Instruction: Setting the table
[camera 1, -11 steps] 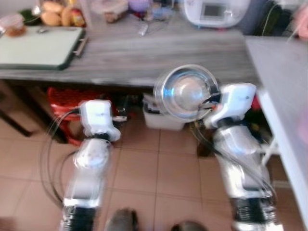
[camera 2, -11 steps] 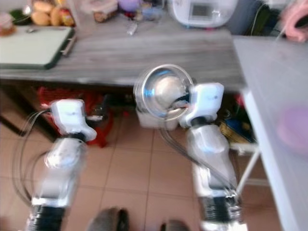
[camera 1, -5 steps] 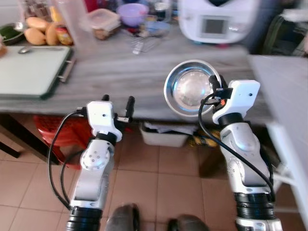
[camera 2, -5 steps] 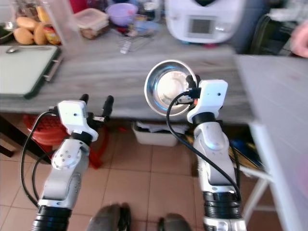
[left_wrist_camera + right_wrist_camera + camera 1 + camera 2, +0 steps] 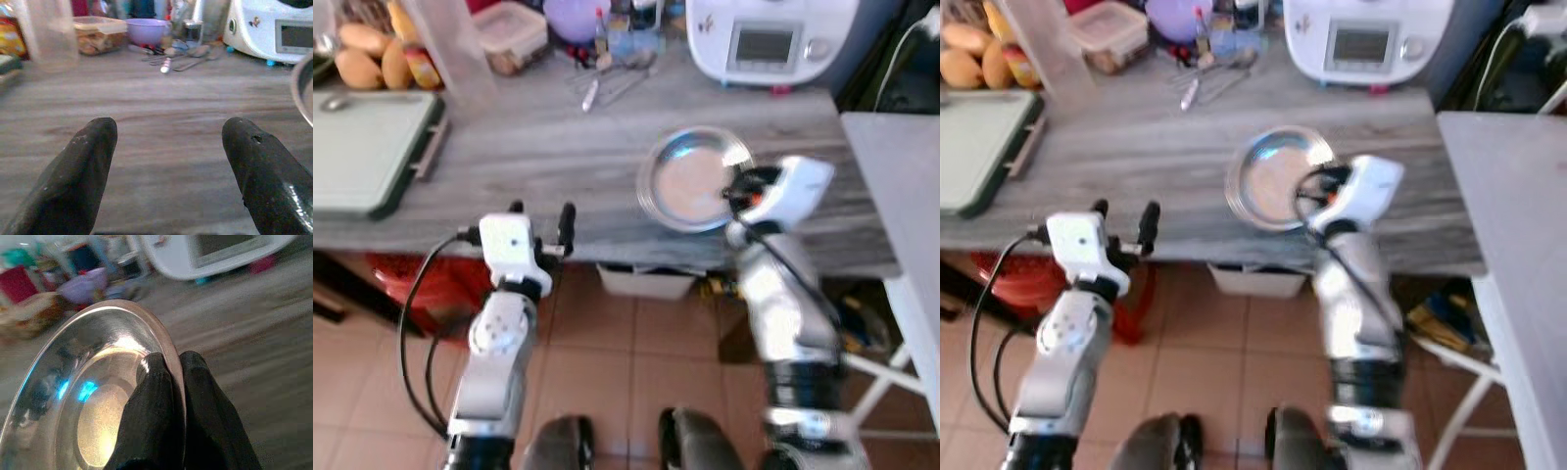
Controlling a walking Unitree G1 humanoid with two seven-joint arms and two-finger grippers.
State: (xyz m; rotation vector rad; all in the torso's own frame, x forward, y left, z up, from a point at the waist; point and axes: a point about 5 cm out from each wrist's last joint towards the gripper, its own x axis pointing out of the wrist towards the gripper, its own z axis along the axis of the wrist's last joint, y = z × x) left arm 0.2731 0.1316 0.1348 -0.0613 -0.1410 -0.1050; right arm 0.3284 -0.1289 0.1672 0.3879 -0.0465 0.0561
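My right gripper (image 5: 736, 192) is shut on the rim of a steel bowl (image 5: 690, 181), which it holds over the near part of the grey wooden counter (image 5: 538, 147). In the right wrist view one black finger (image 5: 151, 401) lies inside the steel bowl (image 5: 73, 396) and the other outside its rim. My left gripper (image 5: 540, 217) stands open at the counter's front edge, left of the bowl, with nothing between its fingertips (image 5: 83, 161).
A green cutting board (image 5: 367, 147) lies at the counter's left. Along the back stand a white cooker (image 5: 769, 39), a purple bowl (image 5: 576, 15), a food container (image 5: 509, 34), loose cutlery (image 5: 612, 83) and fruit (image 5: 367, 59). A grey table (image 5: 901, 206) stands at the right.
The camera has moved closer over the counter. My right gripper has carried the bowl forward and tipped it flatter, so it now hangs over the counter top. The left gripper stays open.
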